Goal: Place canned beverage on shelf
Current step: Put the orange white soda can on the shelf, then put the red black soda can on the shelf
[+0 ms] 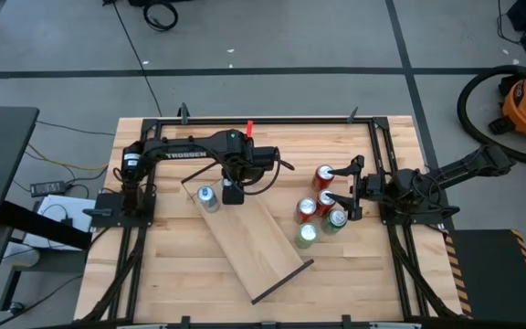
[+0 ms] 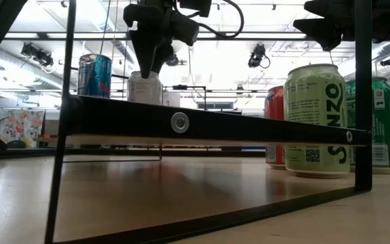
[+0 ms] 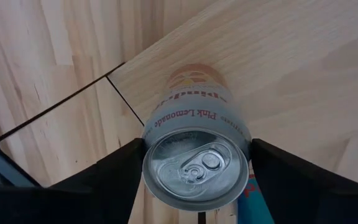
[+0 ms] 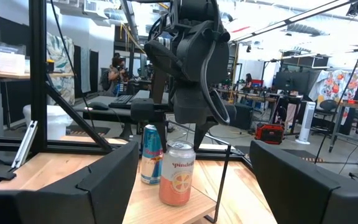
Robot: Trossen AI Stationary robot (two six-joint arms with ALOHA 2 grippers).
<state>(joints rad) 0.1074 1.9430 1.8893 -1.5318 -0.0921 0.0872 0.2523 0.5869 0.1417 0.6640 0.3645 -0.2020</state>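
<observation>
— While the table (image 1: 172, 274) is viewed from above, what is found on its left?
— The left gripper (image 1: 232, 192) is seen over the far end of the shelf (image 1: 254, 238), which is laid diagonally across the tabletop. A Spindrift pink lemonade can (image 3: 194, 168) is stood upright on the plank beneath it.

— How are its jaws set?
— They are closed against the can. In the left wrist view one dark finger (image 3: 120, 165) is pressed to each side of the rim.

— Is anything else carried by the shelf?
— A blue and silver can (image 1: 207, 196) is stood upright just beside the Spindrift can, nearer the plank's end. Both are seen side by side in the right wrist view, and neither is tilted.

— And farther right?
— Five upright cans are grouped on the tabletop beside the shelf: three red ones, the farthest (image 1: 324, 174) among them, a pale green can (image 1: 307, 236) and a darker green can (image 1: 336, 219).

— Where is the right gripper?
— The right gripper (image 1: 343, 185) is held just beside that group, on its right. Its jaws are spread wide, and nothing is held between them.
</observation>
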